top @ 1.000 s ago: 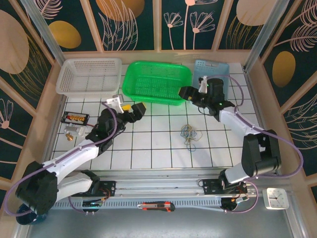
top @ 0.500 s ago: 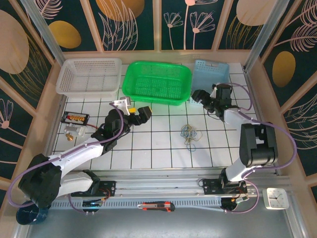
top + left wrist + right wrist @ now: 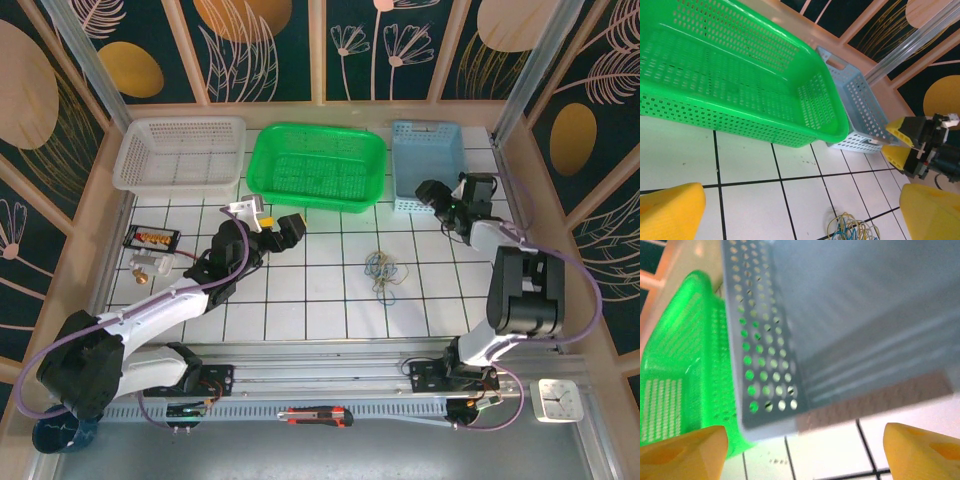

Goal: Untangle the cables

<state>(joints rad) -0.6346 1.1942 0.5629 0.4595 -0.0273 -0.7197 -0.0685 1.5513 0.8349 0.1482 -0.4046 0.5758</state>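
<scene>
The cables (image 3: 381, 268) are a small tangle of blue, tan-yellow and pale loops lying on the white tiled table right of centre; their top edge also shows as looped cables (image 3: 852, 231) at the bottom of the left wrist view. My left gripper (image 3: 272, 225) hangs open about two tiles left of them, pointing at the green basket, its yellow pads (image 3: 671, 210) wide apart with nothing between. My right gripper (image 3: 438, 198) is open just in front of the blue basket's near wall, above and to the right of the tangle, its pads (image 3: 685, 449) empty.
Along the back stand a white basket (image 3: 180, 128), a green basket (image 3: 262, 165) and a blue basket (image 3: 428, 128). A black box with brass parts (image 3: 150, 238) and a loose brass piece (image 3: 140, 268) lie at the left. A utility knife (image 3: 318, 415) rests on the front rail.
My right gripper has swung right, from the green basket's right end to the front of the blue basket. The left gripper shifted slightly right, then held still. The cables have not moved.
</scene>
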